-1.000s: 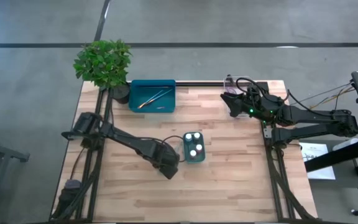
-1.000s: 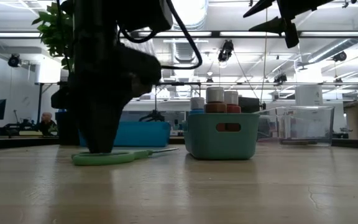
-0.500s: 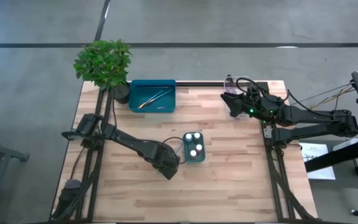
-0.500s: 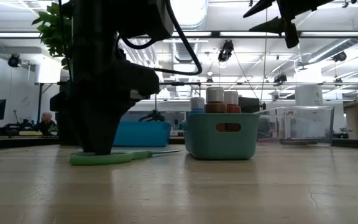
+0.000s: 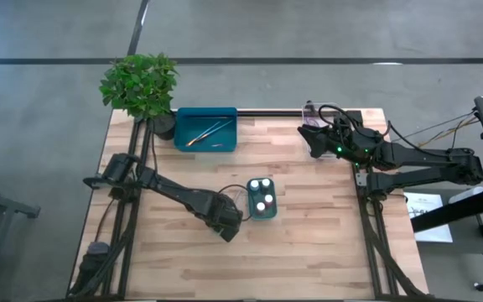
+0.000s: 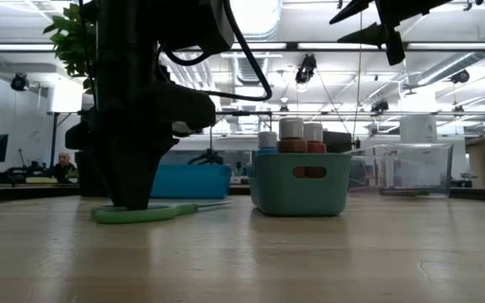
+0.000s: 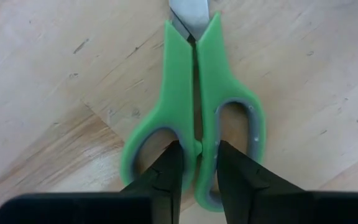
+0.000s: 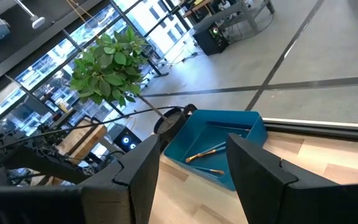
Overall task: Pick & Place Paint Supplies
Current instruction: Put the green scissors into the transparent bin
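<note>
Far left on the table, a teal tray (image 5: 206, 129) holds thin brushes (image 5: 205, 132). Nearer, the left gripper (image 7: 195, 163) is down on the green-handled scissors (image 7: 194, 118), which lie flat on the wood just left of the small teal bin (image 5: 262, 200) holding the white-capped pots (image 5: 263, 193). Its fingers stand narrow, straddling the thin bridge where the two handle loops meet. That hold is slim; the scissors could pivot or slip out once lifted, and a swing could knock the bin. At the far right, the right gripper (image 8: 191, 162) hangs partly open, holding nothing.
</note>
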You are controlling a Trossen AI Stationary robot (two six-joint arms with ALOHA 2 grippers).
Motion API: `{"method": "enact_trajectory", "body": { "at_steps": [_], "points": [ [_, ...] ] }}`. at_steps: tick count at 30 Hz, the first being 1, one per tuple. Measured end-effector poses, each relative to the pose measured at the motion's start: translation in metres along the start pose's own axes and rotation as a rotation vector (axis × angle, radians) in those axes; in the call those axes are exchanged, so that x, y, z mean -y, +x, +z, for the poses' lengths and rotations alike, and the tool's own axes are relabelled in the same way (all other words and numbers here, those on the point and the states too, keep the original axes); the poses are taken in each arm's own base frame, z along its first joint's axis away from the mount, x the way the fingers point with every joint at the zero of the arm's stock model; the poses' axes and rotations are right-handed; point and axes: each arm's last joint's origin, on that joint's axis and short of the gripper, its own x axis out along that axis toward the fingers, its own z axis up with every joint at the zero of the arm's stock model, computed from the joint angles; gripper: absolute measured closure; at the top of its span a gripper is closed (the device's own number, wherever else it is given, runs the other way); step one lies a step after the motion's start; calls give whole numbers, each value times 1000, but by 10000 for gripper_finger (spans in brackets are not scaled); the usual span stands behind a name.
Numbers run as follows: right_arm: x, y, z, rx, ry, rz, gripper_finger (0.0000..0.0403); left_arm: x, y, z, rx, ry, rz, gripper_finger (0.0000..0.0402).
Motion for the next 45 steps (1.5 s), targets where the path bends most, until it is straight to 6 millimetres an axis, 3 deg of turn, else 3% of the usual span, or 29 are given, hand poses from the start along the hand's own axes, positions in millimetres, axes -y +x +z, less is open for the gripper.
{"method": "enact_trajectory", "body": {
  "at_steps": [21, 31, 45],
  "points": [
    [0, 0, 0, 0, 0, 0, 220, -6, -25, -4, 66, -58, -23, 327],
    [0, 0, 0, -1, 27, -1, 220, -7, -53, -9, 150, -84, -91, 327],
    [-5, 1, -3, -64, 63, 81, 220, -17, -100, -10, 427, -95, -162, 327]
  ]
}}
